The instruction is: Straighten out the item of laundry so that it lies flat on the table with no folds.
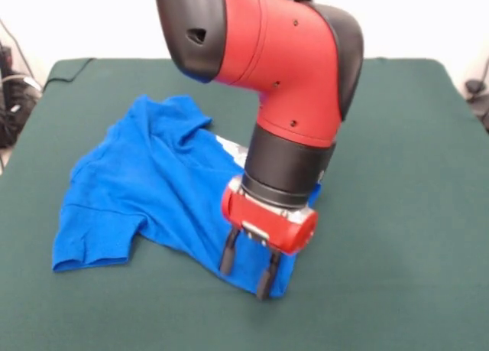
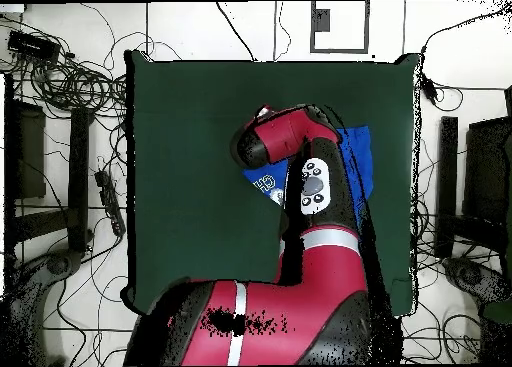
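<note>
White wall [image 1: 428, 18] behind. Pale floor [image 2: 60, 198] w/ tangled black cables [image 2: 75, 83] at one side, dark furniture [image 2: 30, 153] on both sides, white square panel [image 2: 340, 25] at edge.

The item of laundry [image 1: 145, 190], a bright blue short-sleeved T-shirt, is lying rumpled on the worktop [image 1: 397, 213], which is wearing a dark green felt-like cover and is spreading far wider than the shirt. In the front view the shirt is sitting left of the middle, mostly showing plain blue cloth. One sleeve is pointing toward the lower left with its hemmed opening lying flat, and another part is bunching up toward the far edge with raised folds. A sliver of white print is peeking out at the shirt's right side. The shirt's near right corner is tapering to a point. In the overhead view the shirt [image 2: 358, 155] is showing blue cloth and a patch of white-and-yellow lettering.
</note>
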